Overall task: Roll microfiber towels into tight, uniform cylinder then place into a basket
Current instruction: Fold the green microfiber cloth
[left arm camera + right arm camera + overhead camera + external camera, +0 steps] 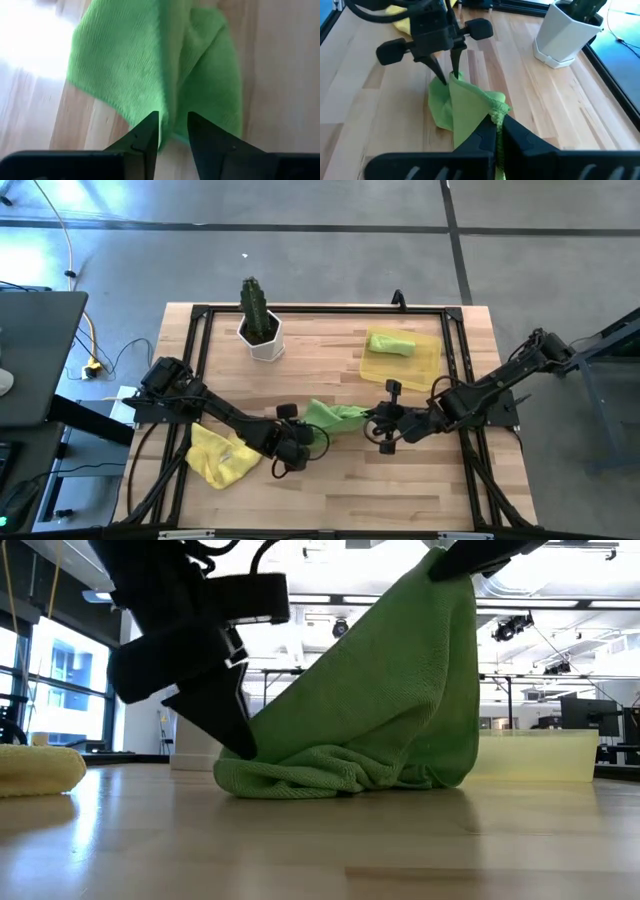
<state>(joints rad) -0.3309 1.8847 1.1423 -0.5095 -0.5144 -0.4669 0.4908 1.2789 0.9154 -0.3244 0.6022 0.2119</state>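
A lime green towel lies bunched at mid-table between my two grippers. My left gripper is at its near-left end, closing on a fold there. My right gripper is shut on the opposite end and holds it raised, so the cloth slopes like a tent down to the wood. A yellow towel lies crumpled near the table's left front. The translucent yellow basket sits at the far right with one rolled green towel in it. My left gripper has a raised fold at the towel's low end between its two fingers, which slant down from the table's left. That end rests on the wood. My right gripper pinches a bunched edge of the towel between its shut fingers, coming from the table's right and slanting down. That end is lifted clear and the cloth hangs from it, fairly taut, down to the heap on the table.
A white pot with a green cactus stands at the far left of the table. A black frame rail runs around the wooden top. Bare wood lies near the front edge.
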